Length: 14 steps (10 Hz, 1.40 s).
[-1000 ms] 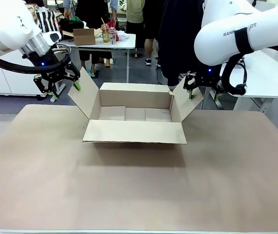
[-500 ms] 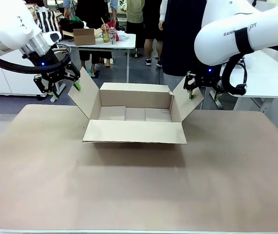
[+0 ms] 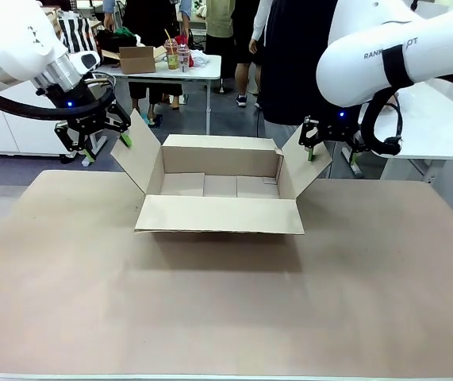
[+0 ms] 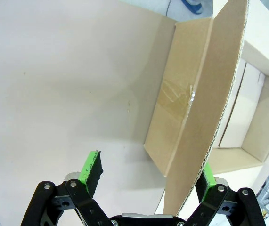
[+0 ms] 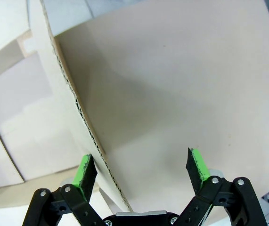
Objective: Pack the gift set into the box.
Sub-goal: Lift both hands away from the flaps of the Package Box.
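Leftmost, my left gripper (image 3: 107, 144) hangs at the table's far left corner with its fingers spread wide, closed on nothing. In the left wrist view the same gripper (image 4: 148, 172) straddles the box's left flap (image 4: 195, 94): the corrugated edge rises between my two green pads (image 4: 91, 169), far from one and right up against the other, though I cannot tell if it touches.

At the middle, the box (image 3: 222, 214) sits flat on the brown table (image 3: 226, 317), toward the far side. All four flaps are open, the near one folded down toward me and the left flap (image 3: 139, 163) and right flap (image 3: 304, 168) slanting up and outward. Its bare cardboard floor shows. A person in dark clothes (image 3: 289, 63) stands behind it.

On the right, my right gripper (image 3: 331, 157) is at the right flap's upper edge, fingers likewise spread apart. In the right wrist view that gripper (image 5: 140, 165) has the flap's corrugated edge (image 5: 80, 117) running between its pads, just beside one, well clear of the other.
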### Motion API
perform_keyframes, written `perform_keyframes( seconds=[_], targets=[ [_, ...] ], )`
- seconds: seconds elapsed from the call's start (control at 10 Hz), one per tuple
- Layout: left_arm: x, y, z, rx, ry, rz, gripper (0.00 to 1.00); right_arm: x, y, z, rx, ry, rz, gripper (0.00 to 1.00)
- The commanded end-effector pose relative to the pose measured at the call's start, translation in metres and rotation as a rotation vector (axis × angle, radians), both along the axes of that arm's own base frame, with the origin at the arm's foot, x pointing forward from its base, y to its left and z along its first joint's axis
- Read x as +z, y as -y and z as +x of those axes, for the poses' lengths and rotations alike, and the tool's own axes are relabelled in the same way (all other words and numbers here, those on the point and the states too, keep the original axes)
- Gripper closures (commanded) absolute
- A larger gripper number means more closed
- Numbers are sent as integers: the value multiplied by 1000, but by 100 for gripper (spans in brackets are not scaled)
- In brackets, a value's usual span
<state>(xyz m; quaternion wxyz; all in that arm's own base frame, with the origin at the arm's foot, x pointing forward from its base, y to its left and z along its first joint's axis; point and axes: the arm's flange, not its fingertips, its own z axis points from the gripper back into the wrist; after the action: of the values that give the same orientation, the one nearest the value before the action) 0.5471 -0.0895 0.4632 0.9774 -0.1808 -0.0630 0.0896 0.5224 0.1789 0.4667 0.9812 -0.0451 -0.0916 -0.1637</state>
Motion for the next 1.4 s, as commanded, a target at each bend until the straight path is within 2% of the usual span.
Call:
perform_keyframes(
  seconds=[0.0,1.3],
  targets=[
    [2,0,-1,14,-1,13,0,2,-2,3,-21,6,-23,0],
    [2,0,-1,14,-1,13,0,2,-2,3,-21,6,-23,0]
  ],
)
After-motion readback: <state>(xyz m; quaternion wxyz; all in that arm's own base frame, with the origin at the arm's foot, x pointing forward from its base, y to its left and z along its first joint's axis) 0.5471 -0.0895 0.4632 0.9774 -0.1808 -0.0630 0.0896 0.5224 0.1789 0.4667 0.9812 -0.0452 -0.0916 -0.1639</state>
